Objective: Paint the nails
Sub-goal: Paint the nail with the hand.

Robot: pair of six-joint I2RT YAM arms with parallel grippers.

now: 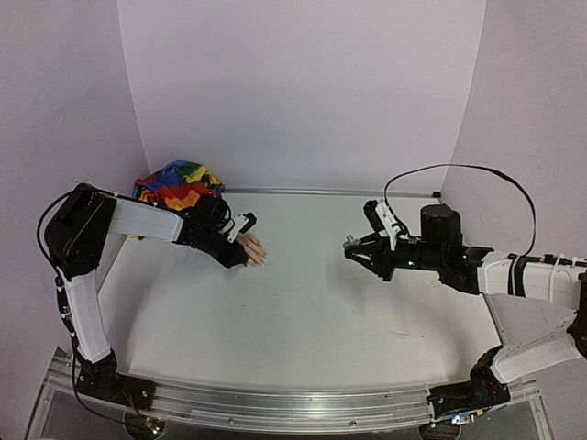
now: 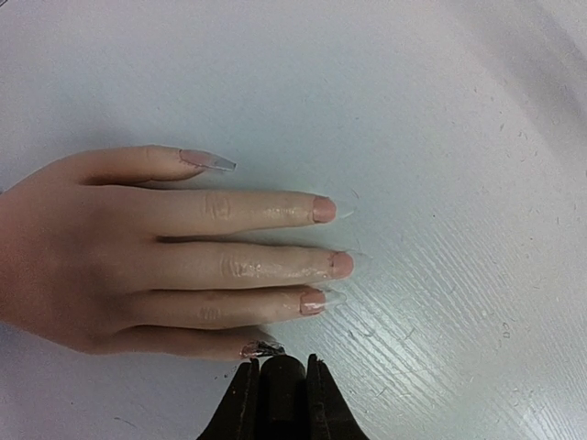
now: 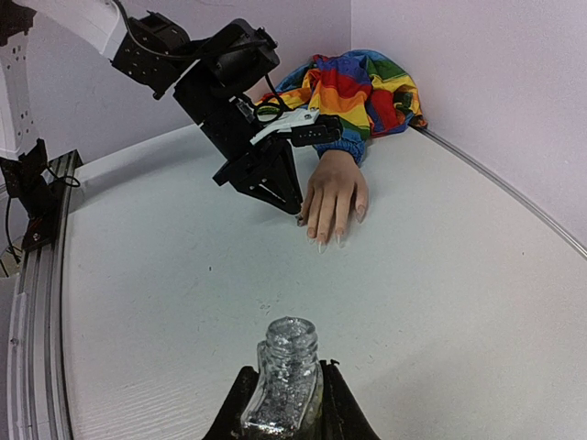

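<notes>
My left fingers (image 2: pixel 278 394) are closed tight on what looks like a dark cap (image 2: pixel 281 368). Their tips are just beside the hand (image 2: pixel 119 257), at its lowest digit as my left wrist camera sees it. A speck of glitter sits on that digit's nail, touching or almost touching my tip; I cannot tell which.

The hand lies palm down, flat on the tabletop (image 1: pixel 303 321) at the far left. Its rainbow sleeve (image 1: pixel 179 183) is bunched up against the back wall. The nails (image 2: pixel 323 209) point toward the middle of the tabletop. They are long, with clear pointed ends, and the three middle ones show pink near the base. The top one is paler and I cannot make out its colour.

My right fingers (image 3: pixel 282 408) are shut on a small open-necked bottle (image 3: pixel 289 353) with silvery glitter inside, holding it upright. They are over the right side of the tabletop, well apart from the hand and facing it.
</notes>
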